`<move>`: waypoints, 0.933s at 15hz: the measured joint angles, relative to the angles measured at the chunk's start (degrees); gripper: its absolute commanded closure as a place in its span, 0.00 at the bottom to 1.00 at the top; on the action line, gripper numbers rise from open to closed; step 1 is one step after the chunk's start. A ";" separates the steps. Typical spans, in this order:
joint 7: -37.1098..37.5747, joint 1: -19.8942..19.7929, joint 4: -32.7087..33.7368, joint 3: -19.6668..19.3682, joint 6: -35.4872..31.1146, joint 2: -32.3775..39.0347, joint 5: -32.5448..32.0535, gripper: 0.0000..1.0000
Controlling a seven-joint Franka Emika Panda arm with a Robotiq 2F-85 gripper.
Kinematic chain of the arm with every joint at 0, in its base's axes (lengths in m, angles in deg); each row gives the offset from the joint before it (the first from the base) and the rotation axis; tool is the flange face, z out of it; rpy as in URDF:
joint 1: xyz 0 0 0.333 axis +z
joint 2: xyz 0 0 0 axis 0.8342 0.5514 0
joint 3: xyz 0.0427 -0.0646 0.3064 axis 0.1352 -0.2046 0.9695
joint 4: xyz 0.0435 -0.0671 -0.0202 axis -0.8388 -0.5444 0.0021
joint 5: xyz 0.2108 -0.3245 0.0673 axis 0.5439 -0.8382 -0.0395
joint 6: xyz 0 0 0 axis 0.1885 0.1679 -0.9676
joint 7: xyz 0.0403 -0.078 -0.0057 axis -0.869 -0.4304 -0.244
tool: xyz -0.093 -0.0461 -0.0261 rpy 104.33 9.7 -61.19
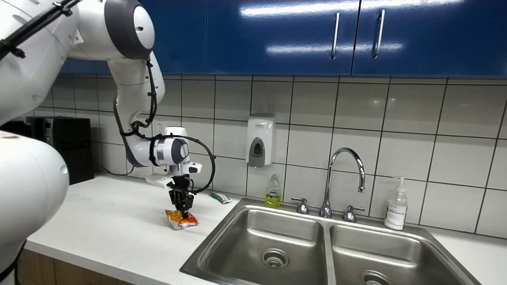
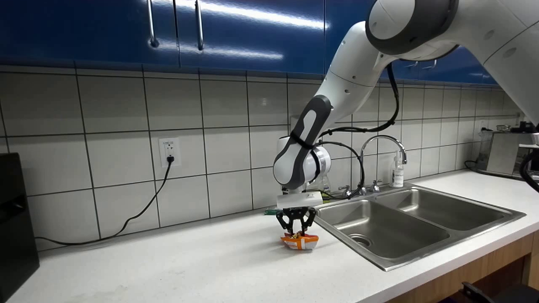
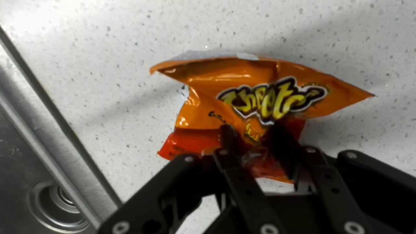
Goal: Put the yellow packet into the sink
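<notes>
The yellow packet, orange with a red part, shows in both exterior views (image 1: 174, 219) (image 2: 300, 243) and in the wrist view (image 3: 208, 107). It is folded and bunched up. My gripper (image 1: 184, 215) points down at it in both exterior views (image 2: 298, 232). In the wrist view, the fingers (image 3: 252, 131) are closing in on its middle. The packet is at the counter surface; I cannot tell whether it still touches. The steel sink (image 1: 328, 245) is beside the packet in both exterior views (image 2: 393, 263). Its rim (image 3: 42, 123) and a drain show left in the wrist view.
A small green packet (image 1: 220, 197) lies near the wall behind the gripper. A soap bottle (image 1: 273, 194), the curved faucet (image 1: 329, 182) and a pump bottle (image 1: 396, 208) stand along the sink's back. A black box (image 2: 17, 227) is on the counter. Blue cabinets (image 1: 277, 35) hang above.
</notes>
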 measured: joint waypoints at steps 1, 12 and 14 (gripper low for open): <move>0.00 -0.02 0.15 0.00 0.06 0.00 0.06 0.99; 0.00 -0.07 1.06 -0.62 0.31 0.03 0.15 0.99; 0.00 -0.07 1.26 -0.84 0.31 -0.01 0.15 0.99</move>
